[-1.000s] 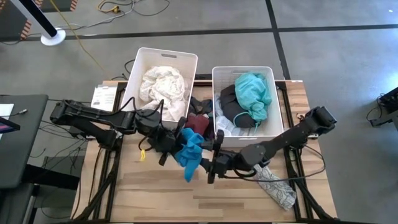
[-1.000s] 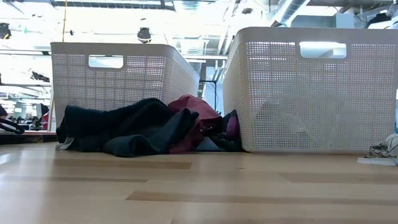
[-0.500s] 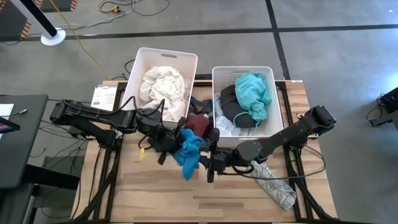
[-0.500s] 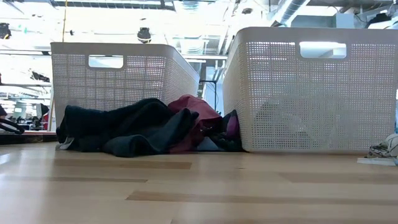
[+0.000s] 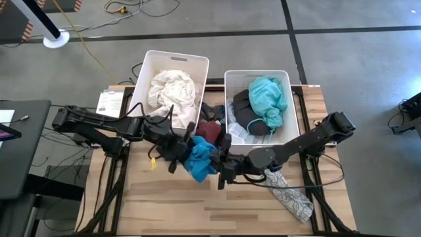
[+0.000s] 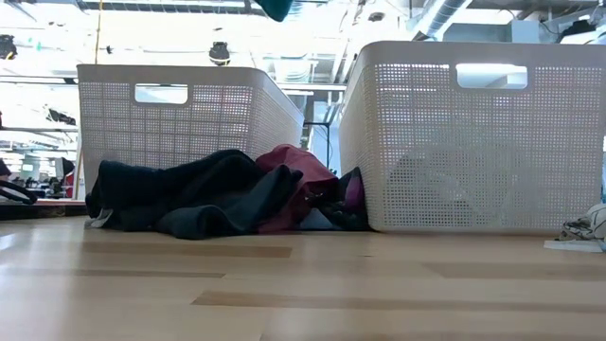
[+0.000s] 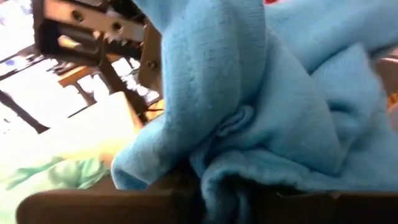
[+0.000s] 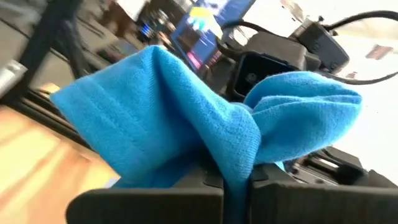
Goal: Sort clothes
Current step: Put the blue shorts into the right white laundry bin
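The blue garment (image 5: 200,158) hangs between both grippers; the right gripper (image 5: 222,172) pinches it; the left gripper (image 5: 179,157) grips its other side. Two white bins (image 5: 172,66) stand just beyond; dark clothes (image 5: 212,128) lie between them.

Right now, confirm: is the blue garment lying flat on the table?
No: the blue garment hangs bunched above the table, pinched between the left claw and the right claw.

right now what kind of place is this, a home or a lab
Most likely a lab or workshop, not a home: the table stands on a bare grey concrete floor with loose cables across it, and the low view shows exposed ceiling ducts behind the bins.
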### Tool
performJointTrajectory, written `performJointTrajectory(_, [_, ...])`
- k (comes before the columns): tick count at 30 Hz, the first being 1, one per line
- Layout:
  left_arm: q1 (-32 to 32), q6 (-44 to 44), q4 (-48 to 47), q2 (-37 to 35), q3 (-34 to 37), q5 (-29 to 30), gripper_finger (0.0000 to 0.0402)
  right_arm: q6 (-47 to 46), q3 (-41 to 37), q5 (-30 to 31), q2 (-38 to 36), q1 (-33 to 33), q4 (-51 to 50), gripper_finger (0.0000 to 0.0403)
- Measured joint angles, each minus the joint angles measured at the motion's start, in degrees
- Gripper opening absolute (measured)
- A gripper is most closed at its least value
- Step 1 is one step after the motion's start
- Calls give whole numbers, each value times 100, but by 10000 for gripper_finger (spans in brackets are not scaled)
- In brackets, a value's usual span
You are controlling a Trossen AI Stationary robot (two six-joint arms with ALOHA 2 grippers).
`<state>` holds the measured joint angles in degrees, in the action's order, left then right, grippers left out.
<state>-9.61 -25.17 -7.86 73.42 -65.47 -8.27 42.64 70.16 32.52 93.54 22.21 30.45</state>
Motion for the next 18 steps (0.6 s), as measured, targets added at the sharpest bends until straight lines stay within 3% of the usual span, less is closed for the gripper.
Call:
performJointTrajectory(10, [2, 13, -627, -446, -13, 1113, 74, 711, 355, 906, -80, -42, -549, 11])
performJointTrajectory(18, [-7, 179, -1661, -889, 38, 1945, 178, 773, 677, 1756, -499, -292, -1111, 11])
